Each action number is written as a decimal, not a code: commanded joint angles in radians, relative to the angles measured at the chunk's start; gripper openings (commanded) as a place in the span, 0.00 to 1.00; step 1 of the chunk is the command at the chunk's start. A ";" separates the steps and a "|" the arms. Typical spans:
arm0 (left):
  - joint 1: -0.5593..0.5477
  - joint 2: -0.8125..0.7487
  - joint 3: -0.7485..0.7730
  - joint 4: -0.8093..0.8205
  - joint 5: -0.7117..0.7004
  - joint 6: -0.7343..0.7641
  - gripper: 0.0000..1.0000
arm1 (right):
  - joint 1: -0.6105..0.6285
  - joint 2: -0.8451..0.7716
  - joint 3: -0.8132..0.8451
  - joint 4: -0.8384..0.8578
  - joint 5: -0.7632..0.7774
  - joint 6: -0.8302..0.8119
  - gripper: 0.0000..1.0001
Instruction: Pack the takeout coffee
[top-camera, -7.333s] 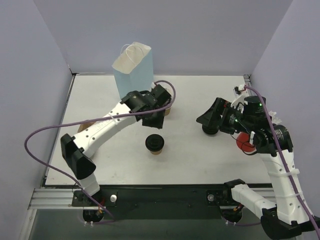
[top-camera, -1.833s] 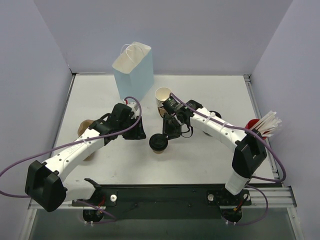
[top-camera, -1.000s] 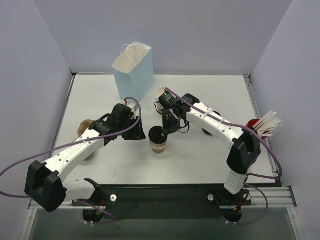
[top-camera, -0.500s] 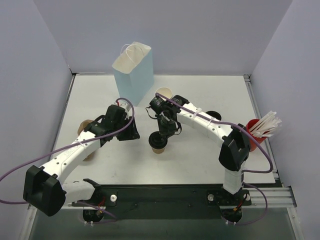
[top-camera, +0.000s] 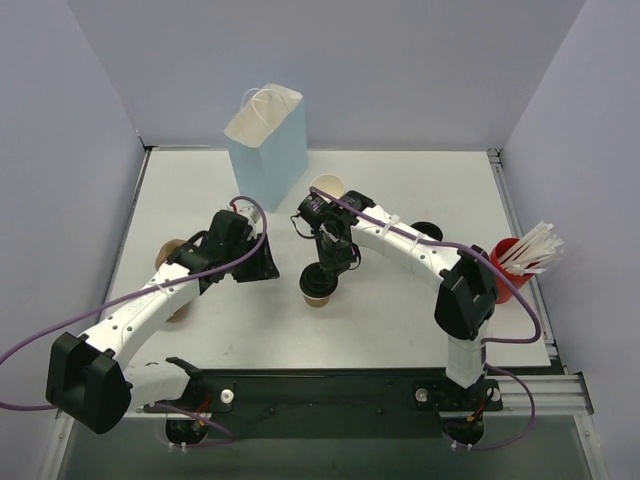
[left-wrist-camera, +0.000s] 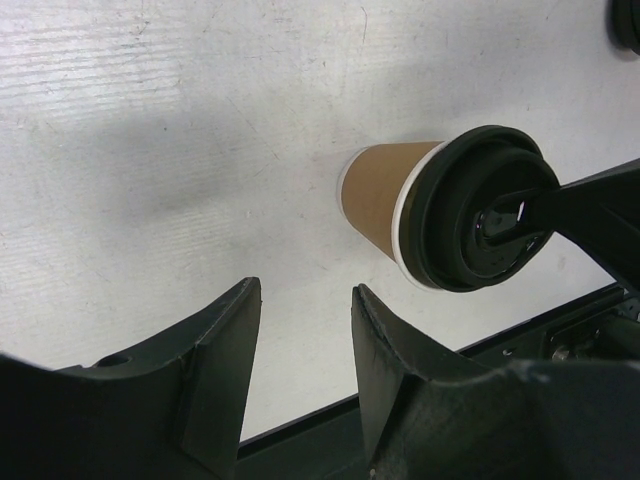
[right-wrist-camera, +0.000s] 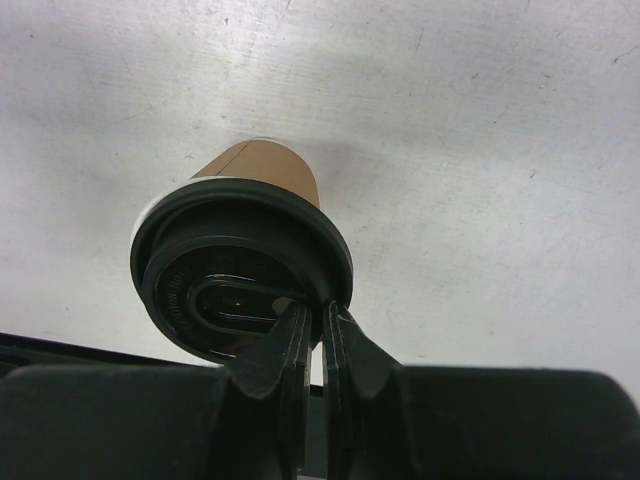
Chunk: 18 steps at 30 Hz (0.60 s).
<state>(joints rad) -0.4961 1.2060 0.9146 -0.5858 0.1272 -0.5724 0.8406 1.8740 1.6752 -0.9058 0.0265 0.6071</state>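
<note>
The takeout coffee (top-camera: 318, 293), a tan-brown paper cup (left-wrist-camera: 375, 200) with a black lid (right-wrist-camera: 230, 270), stands upright mid-table. My right gripper (top-camera: 325, 272) comes down on it from above. Its fingertips (right-wrist-camera: 318, 308) are shut on the lid's near rim, one finger inside the rim and one outside. My left gripper (top-camera: 262, 270) hovers just left of the cup, apart from it. It is open (left-wrist-camera: 305, 290) with only bare table between its fingers. The light blue paper bag (top-camera: 268, 140) stands open at the back, behind the left gripper.
A stack of lidless tan cups (top-camera: 326, 188) sits behind the right wrist. Black lids (top-camera: 425, 231) lie to its right. A red cup of white stirrers (top-camera: 515, 265) stands at the right edge. Another brown cup (top-camera: 168, 255) shows under the left arm.
The right wrist has swung left and settled over the cup, fingertips now on the lid rim. The left gripper has drawn back slightly to the left. The cup has stayed in place.
</note>
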 joint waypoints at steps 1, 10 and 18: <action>0.005 -0.016 0.003 0.035 0.028 -0.010 0.51 | 0.005 0.017 0.012 -0.054 0.015 -0.006 0.00; 0.005 -0.008 -0.017 0.072 0.069 -0.006 0.51 | 0.005 0.033 0.011 -0.050 0.000 -0.003 0.00; 0.005 0.001 -0.034 0.093 0.077 -0.017 0.51 | 0.005 0.024 0.027 -0.050 -0.019 0.002 0.00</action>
<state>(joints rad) -0.4953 1.2068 0.8795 -0.5541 0.1844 -0.5797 0.8402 1.8889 1.6760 -0.9047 0.0204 0.6044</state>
